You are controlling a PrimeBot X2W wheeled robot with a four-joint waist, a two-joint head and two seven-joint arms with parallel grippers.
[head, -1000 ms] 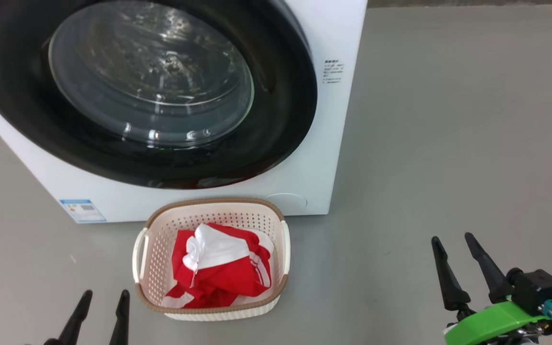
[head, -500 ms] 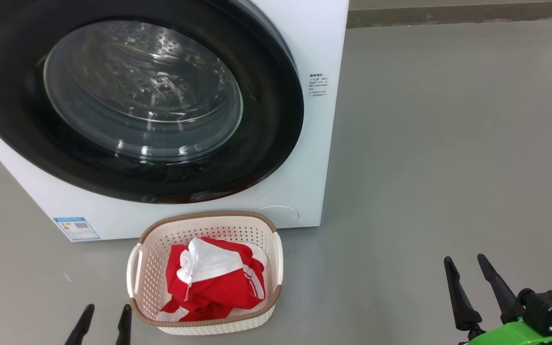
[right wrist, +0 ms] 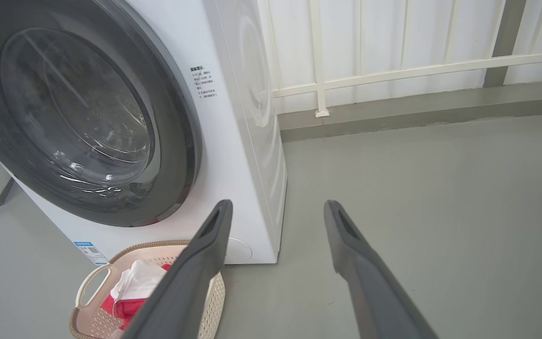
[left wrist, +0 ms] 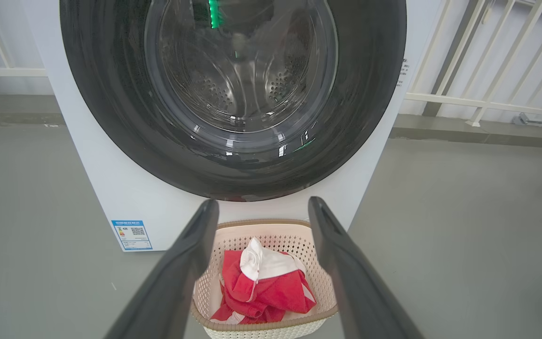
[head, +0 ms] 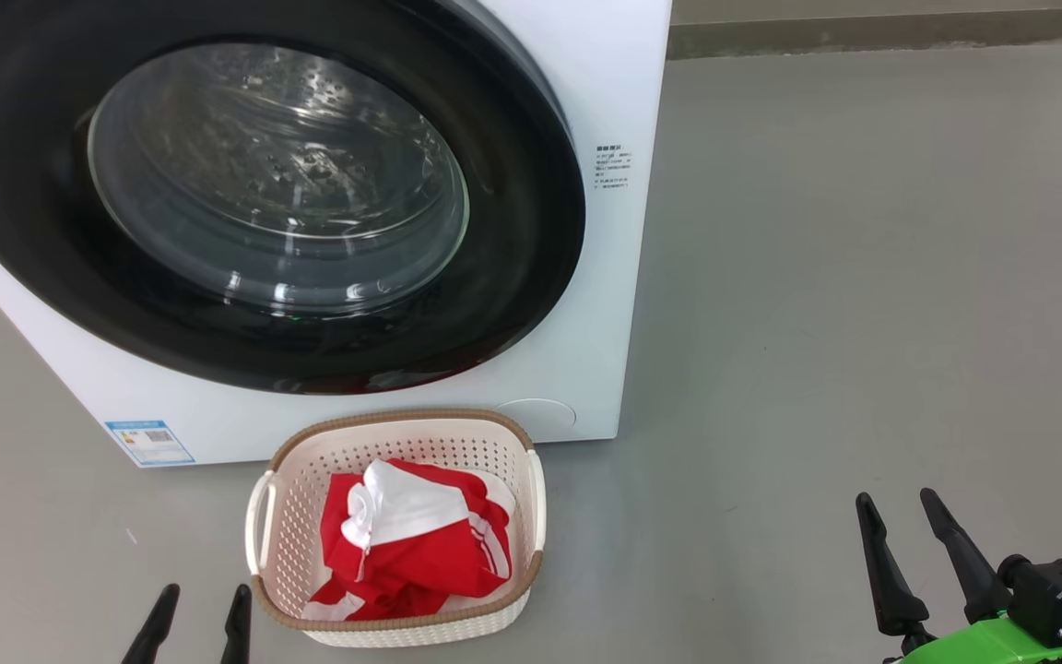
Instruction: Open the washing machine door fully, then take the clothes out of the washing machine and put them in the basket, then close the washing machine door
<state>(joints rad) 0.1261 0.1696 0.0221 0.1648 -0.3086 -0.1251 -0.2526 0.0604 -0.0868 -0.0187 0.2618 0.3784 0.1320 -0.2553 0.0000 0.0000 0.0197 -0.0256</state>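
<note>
Closest in, the left gripper (head: 206, 590) and right gripper (head: 895, 496) are held level well above the floor (head: 863, 277). Each has its fingers spread wide with nothing between them, and both are well apart from everything else. Against a second ago, the whole head view has slid downward. That is the camera shifting, not the things moving. Over the last half second it barely shifts, so the robot seems to be settling.

Just beyond the left gripper, the basket (head: 259, 553) sits right in front of the washer (head: 605, 350), with the clothes (head: 420, 544) heaped inside. Behind it the door (head: 513, 231) lies shut against the washer, and the drum (left wrist: 238, 84) seen through its glass looks empty. I judge all three steps done.
</note>
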